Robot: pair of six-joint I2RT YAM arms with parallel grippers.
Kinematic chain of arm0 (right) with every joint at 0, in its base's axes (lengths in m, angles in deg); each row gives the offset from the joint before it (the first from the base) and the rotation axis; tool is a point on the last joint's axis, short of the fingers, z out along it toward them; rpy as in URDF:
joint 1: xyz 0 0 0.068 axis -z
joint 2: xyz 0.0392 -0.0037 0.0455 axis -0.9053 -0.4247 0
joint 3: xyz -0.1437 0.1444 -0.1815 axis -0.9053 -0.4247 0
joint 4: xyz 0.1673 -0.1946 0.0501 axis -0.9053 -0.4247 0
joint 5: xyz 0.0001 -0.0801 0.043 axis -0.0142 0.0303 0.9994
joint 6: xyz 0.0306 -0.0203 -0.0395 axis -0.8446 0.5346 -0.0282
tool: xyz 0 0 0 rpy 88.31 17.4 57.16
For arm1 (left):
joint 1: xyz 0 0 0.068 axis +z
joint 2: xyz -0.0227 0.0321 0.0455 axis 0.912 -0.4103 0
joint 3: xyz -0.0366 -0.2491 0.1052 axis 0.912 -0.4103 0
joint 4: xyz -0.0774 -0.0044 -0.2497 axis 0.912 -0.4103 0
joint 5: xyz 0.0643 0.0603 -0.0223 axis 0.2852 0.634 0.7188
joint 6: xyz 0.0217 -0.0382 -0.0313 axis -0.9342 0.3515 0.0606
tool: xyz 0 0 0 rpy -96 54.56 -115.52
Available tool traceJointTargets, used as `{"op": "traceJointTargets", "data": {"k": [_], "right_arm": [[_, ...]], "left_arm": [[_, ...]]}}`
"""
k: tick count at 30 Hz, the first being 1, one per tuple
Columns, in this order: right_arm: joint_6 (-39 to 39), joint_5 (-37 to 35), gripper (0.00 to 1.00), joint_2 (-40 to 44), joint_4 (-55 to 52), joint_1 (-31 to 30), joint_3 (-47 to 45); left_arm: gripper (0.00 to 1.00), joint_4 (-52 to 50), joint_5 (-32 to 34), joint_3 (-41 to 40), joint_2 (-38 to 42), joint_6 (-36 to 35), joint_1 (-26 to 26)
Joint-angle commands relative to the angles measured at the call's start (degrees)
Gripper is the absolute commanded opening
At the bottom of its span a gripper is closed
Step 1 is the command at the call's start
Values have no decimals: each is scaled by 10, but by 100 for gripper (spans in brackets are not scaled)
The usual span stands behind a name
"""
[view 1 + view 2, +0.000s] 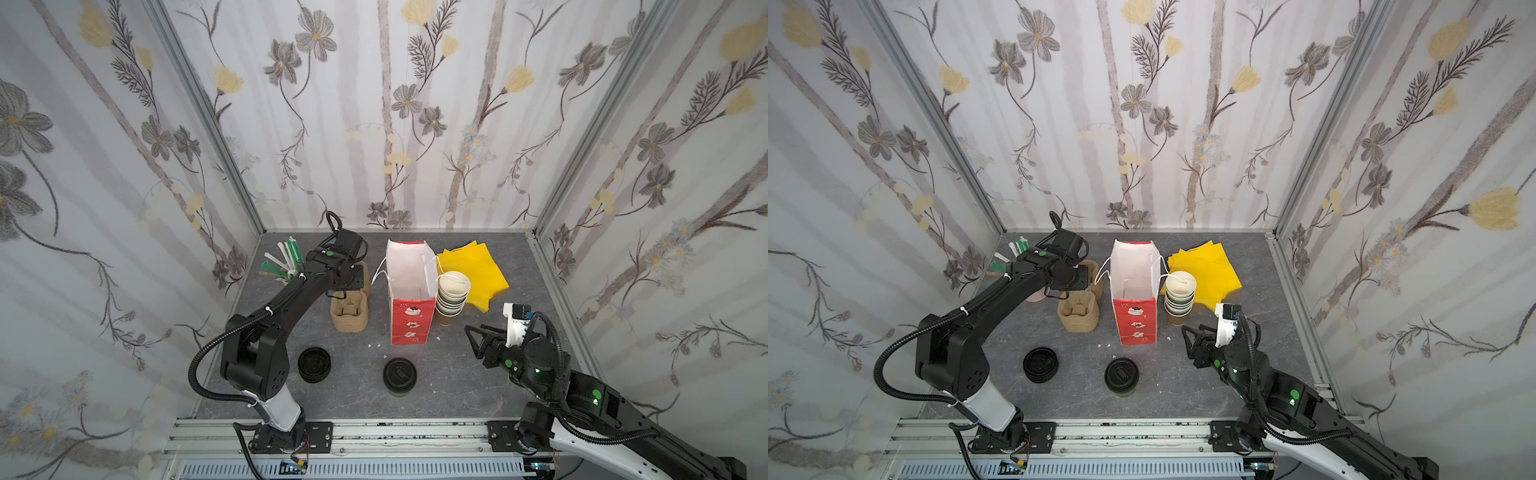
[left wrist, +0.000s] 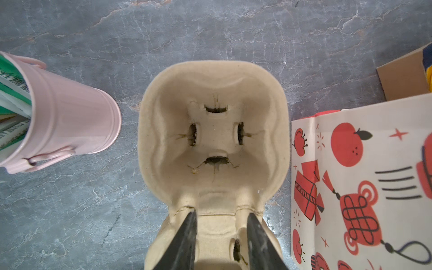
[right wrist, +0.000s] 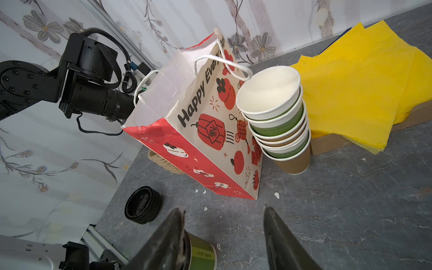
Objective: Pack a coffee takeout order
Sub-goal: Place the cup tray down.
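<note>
One red white-lined paper bag (image 1: 409, 320) stands open mid-worktop; beside it, your left gripper (image 2: 222, 212) straddles the middle ridge of the tan moulded-pulp carrier (image 2: 212, 140) (gripped or not, cannot tell); your right gripper (image 3: 223, 209) gapes empty near the black-lidded paper cup (image 1: 400, 375) by the front edge.

I see the bag (image 1: 409, 320) red in front with white cartoon figures, and cream on its side with red lanterns and black lettering (white inside). Beside it the napkins (image 1: 478, 266) are bright yellow and the carrier (image 1: 349, 318) tan. In front of it a black-lidded cup (image 1: 400, 374) stands on the grey veined bench (image 1: 357, 399).
</note>
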Motion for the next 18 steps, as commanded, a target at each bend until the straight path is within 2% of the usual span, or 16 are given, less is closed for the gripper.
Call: {"op": "traceJointTargets", "data": {"k": [1, 9, 18], "right_arm": [[6, 5, 57, 0, 20, 0, 3], [3, 7, 57, 4, 20, 0, -3], [2, 8, 58, 4, 20, 0, -5]], "left_arm": [[36, -8, 5, 0, -1, -1, 1], [42, -7, 8, -8, -13, -2, 0], [39, -6, 21, -6, -31, -6, 0]]}}
